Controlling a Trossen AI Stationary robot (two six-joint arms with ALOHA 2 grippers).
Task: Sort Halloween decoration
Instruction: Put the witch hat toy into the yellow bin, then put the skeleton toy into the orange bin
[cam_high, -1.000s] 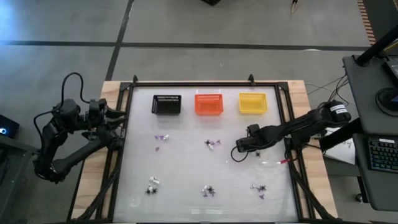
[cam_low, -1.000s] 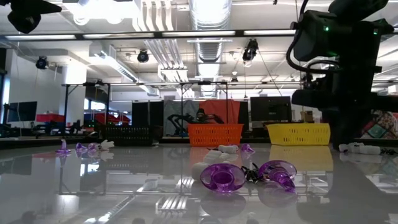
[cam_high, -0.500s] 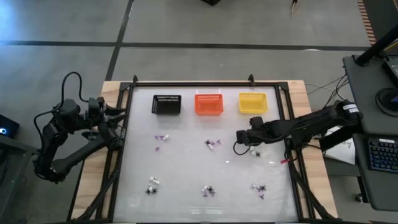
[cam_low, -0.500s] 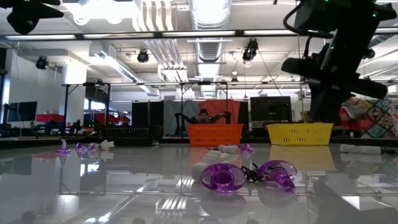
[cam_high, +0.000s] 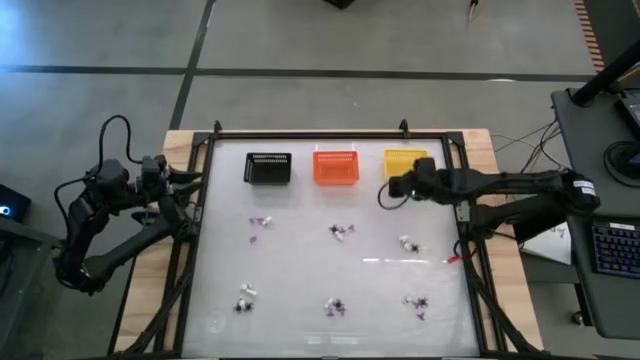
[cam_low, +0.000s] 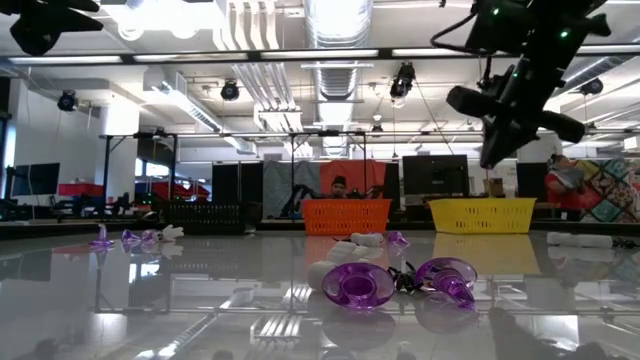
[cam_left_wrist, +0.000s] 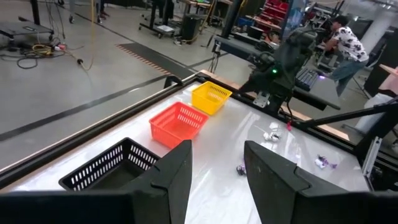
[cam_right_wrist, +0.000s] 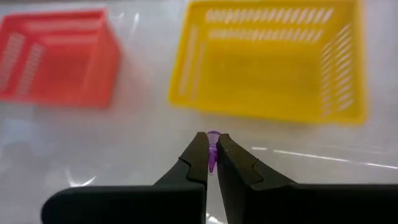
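The right jaws are clenched on a small purple piece, a detail only the right wrist view shows; just ahead of them sits the yellow basket, the orange basket off to one side; from above, the right gripper hovers at the yellow basket's near edge. The other decorations lie scattered on the tabletop behind it. The left jaws stand released at the tabletop's edge, near the black basket.
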